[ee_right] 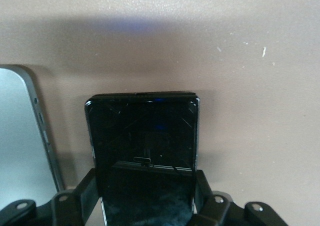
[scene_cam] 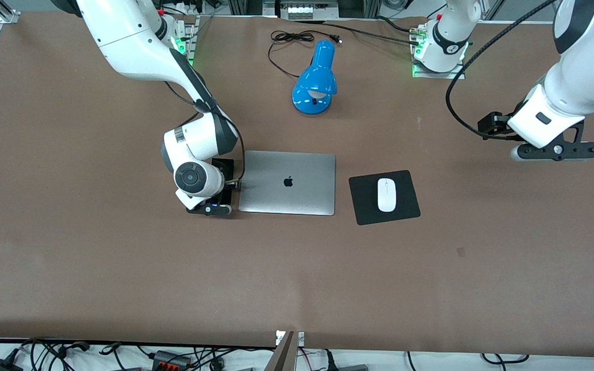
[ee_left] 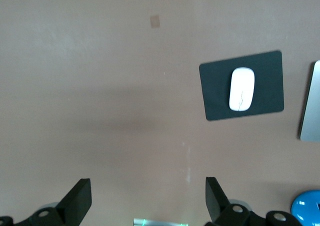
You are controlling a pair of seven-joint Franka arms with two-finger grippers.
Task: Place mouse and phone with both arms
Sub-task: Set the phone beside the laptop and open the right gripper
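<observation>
The white mouse [scene_cam: 386, 194] lies on a square black pad [scene_cam: 364, 201] beside the closed laptop; it also shows in the left wrist view [ee_left: 242, 88]. The black phone [ee_right: 142, 136] lies flat, low at the table, right beside the laptop's edge toward the right arm's end. My right gripper [scene_cam: 214, 206] is down there, its fingers [ee_right: 80, 196] pressed against the phone's two long sides. My left gripper [scene_cam: 555, 152] hangs open and empty in the air over bare table toward the left arm's end, well away from the mouse; it also shows in its wrist view [ee_left: 148, 201].
A closed silver laptop [scene_cam: 286, 190] lies mid-table between phone and pad. A blue desk lamp [scene_cam: 316, 80] with a black cord lies farther from the front camera than the laptop. Brown table surface extends all round.
</observation>
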